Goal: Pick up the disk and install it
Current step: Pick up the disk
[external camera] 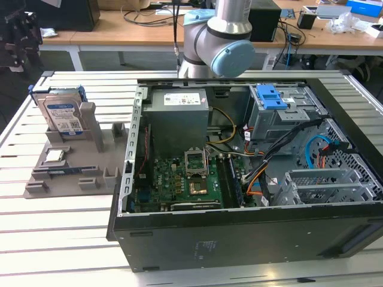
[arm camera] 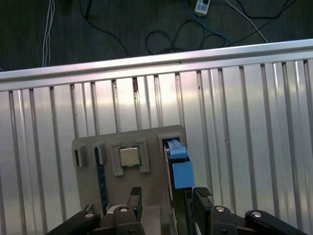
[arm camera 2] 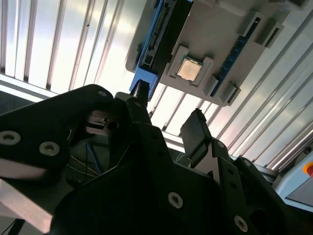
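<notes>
One disk point(external camera: 63, 116) stands on edge in the grey holder point(external camera: 66, 176) on the bench point(external camera: 54, 230), beside the open computer case point(external camera: 239, 236). The tool point(arm camera: 167, 199), fingers apart and empty, hovers above the disk; by this evidence, neither pickup nor installation is done.

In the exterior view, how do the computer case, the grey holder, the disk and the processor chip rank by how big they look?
1. computer case, by far the largest
2. grey holder
3. disk, standing on edge in the holder
4. processor chip, the smallest
</notes>
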`<state>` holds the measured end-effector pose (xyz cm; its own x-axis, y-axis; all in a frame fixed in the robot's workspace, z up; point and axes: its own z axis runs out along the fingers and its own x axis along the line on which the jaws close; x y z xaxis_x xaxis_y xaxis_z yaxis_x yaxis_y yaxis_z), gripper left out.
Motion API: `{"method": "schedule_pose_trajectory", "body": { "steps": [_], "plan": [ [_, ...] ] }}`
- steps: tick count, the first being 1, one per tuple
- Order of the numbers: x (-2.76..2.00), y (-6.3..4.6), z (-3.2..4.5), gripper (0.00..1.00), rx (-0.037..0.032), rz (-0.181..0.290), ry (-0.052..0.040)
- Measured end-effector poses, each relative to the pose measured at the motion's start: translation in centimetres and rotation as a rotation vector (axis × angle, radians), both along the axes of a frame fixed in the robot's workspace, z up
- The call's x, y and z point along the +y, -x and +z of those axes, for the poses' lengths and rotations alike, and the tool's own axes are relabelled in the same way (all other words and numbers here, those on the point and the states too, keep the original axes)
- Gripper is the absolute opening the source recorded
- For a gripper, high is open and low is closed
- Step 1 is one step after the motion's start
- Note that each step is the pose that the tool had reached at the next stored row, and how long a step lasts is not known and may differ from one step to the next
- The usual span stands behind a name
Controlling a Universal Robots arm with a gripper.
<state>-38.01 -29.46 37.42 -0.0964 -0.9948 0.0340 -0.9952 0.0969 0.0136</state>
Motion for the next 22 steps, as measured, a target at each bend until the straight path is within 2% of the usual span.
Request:
{"method": "schedule_pose_trajectory", "body": {
  "steps": [3, 9, 20, 22],
  "plan": [
    [0.24, 0.0, -0.51, 0.54, 0.0004, 0.006, 0.0004],
    [0.72, 0.0, -1.60, 0.54, 0.0002, 0.049, 0.0006],
    [1.07, -0.1, -3.70, 0.54, 0.0002, 0.071, 0.0021],
    [1.23, -0.1, -4.30, 0.54, 0.0003, 0.078, 0.0023]
  ]
}}
